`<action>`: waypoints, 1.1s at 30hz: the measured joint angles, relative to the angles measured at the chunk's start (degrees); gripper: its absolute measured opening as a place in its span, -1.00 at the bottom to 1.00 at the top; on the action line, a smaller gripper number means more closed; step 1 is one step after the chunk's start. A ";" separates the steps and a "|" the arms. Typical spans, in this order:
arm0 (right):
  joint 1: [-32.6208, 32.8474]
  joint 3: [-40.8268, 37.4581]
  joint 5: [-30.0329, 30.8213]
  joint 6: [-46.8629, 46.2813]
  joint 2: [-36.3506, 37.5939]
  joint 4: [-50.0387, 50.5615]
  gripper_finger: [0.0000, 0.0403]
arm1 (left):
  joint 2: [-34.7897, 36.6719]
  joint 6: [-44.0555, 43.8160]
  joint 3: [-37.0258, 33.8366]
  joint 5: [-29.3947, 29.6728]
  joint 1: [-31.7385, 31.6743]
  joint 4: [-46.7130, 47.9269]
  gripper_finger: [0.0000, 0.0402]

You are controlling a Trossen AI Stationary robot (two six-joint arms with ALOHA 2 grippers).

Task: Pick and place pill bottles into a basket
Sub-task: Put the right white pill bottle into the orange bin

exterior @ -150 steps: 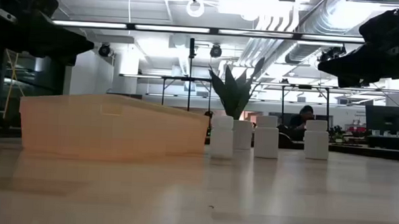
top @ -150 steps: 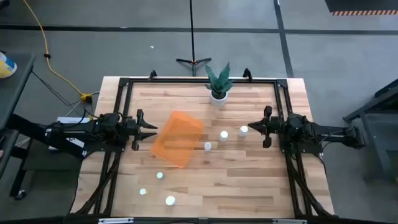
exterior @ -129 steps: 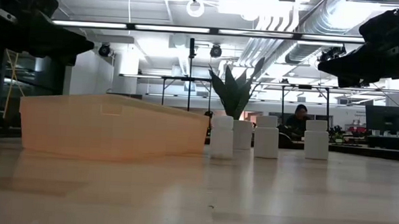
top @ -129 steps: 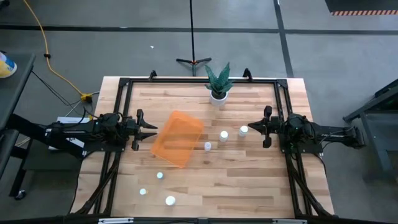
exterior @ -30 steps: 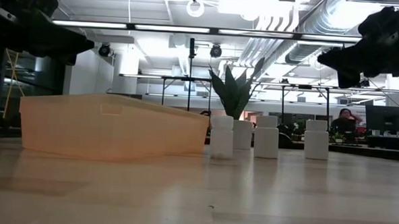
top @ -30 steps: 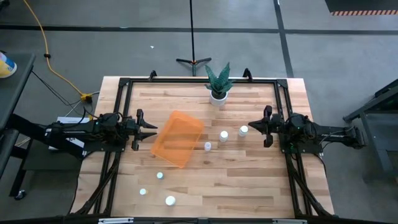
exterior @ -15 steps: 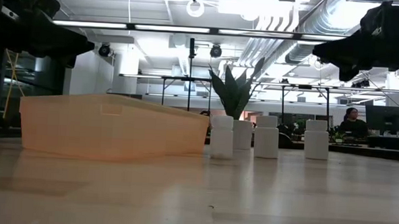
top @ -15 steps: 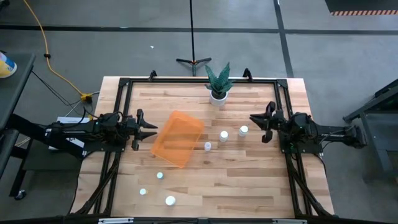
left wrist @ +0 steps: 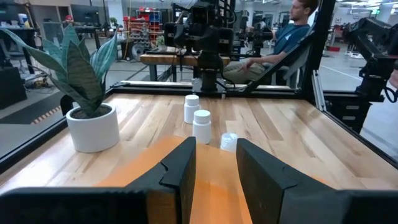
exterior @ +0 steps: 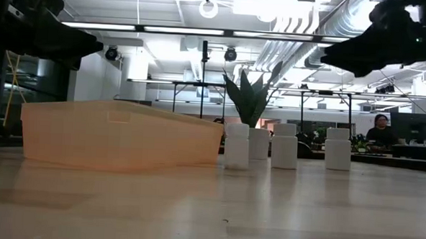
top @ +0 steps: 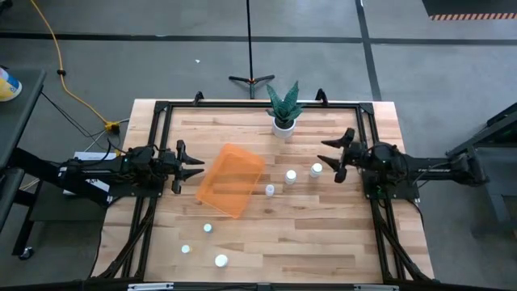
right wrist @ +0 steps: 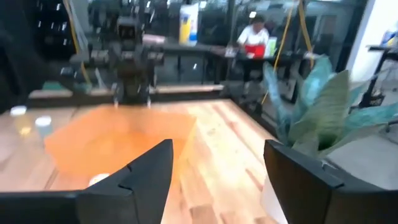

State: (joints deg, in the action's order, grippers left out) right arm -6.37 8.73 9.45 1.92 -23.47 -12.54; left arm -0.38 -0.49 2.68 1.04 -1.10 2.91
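My right gripper point(top: 331, 161) is extended level over the table, fingers spread wide and holding nothing, just beside the nearest of three small white capped pill bottles point(top: 317, 170) standing in a loose row at centre. My left gripper point(top: 196, 168) waits level at the flat translucent orange plastic basket point(top: 232, 179), fingers parted, touching nothing. Three further bottles point(top: 220, 260) stand well apart near the front edge. A white potted plant point(top: 283, 113) stands at the far edge.

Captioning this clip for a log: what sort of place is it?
Probably a robotics lab in an open workshop: a framed wooden table between two arms, exposed ceiling ducts, and a seated person among workbenches behind.
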 joint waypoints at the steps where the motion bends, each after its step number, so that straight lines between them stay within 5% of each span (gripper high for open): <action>1: 0.00 0.84 -0.36 0.06 -1.24 0.92 0.20 | -0.02 0.00 0.00 0.02 0.00 -0.03 -0.25; 20: 0.02 6.49 -4.23 -9.85 -9.04 20.65 0.19 | 0.00 0.22 0.00 3.01 0.00 0.05 -0.26; 33: 0.04 6.47 -3.85 -9.35 -17.85 21.33 0.40 | 0.00 0.22 -0.01 5.31 0.00 0.10 -0.25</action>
State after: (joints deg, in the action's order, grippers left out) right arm -6.33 15.20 5.60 -7.43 -41.32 8.79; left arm -0.38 -0.27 2.67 6.35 -1.10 3.01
